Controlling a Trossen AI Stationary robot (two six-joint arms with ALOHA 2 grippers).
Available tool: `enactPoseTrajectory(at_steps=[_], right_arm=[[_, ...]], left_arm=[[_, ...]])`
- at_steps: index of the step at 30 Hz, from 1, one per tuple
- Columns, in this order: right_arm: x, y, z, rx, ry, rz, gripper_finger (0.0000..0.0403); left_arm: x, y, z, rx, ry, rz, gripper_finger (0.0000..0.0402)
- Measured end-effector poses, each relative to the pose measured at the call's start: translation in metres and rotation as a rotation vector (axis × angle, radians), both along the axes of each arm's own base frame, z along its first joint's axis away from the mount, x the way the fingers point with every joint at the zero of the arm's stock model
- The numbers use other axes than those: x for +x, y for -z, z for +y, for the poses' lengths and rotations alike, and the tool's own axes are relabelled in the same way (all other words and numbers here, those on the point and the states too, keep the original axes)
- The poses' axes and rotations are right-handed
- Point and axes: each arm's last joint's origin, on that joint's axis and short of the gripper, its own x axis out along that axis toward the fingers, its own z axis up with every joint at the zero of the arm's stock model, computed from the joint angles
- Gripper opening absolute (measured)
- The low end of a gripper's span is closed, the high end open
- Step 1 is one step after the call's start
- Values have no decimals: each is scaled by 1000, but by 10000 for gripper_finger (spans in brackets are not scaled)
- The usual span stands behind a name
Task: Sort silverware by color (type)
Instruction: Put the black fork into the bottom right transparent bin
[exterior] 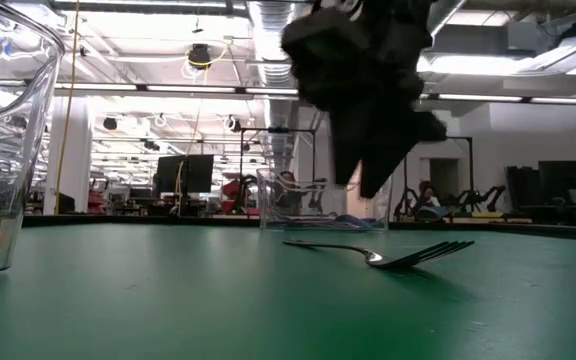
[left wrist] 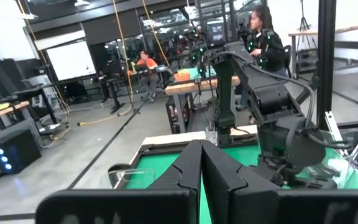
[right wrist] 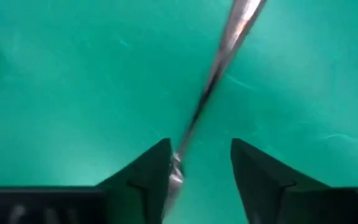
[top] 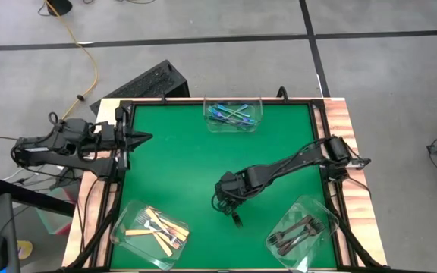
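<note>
The left gripper (top: 144,138) waits over the table's (top: 180,174) left edge, fingers pressed shut on nothing. Left to right, 3 clear tubs are loaded: a front-left tub (top: 152,231) of tan forks (top: 158,225), a back-edge tub (top: 233,115) of blue forks (top: 231,114), and a front-right tub (top: 303,232) of dark forks (top: 294,232). Between the front tubs, just right of centre, the right gripper (top: 234,196) hangs over 1 loose dark fork (exterior: 388,254) lying flat on the table. In the right wrist view its fingers (right wrist: 146,171) stand apart with the handle running between them, close against 1 finger; whether that finger touches the handle cannot be told, and the fork is not lifted. This looks like the pick of the last stray piece. To do it well, I would centre the handle between the fingers, come down until the tips nearly meet the table, close squarely across the handle, lift straight, then carry it to the front-right tub. An off-centre pinch could twist the slim fork out.
</note>
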Motion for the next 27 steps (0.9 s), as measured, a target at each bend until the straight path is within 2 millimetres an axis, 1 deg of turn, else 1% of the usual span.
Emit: enactPoseTrajectory(at_steps=[2,4,6,8,13,20,23,27], right_arm=[[1,6,1,7,41,18,211],[3,15,2,16,79,44,236],[4,23,3,22,99,67,250],[8,34,6,26,112,73,254],[13,44,13,45,131,64,255],[13,51,13,31,146,95,251],[11,52,12,19,128,111,235],[6,54,9,-37,159,155,194]], left_arm=[[0,1,0,0,1,11,0],[0,3,0,1,1,28,0],[0,4,0,2,1,46,0],[0,6,0,3,1,61,0],[0,7,0,3,0,70,0],[0,7,0,35,-2,81,0],[0,7,0,41,-4,83,0],[0,9,0,42,-4,95,0]])
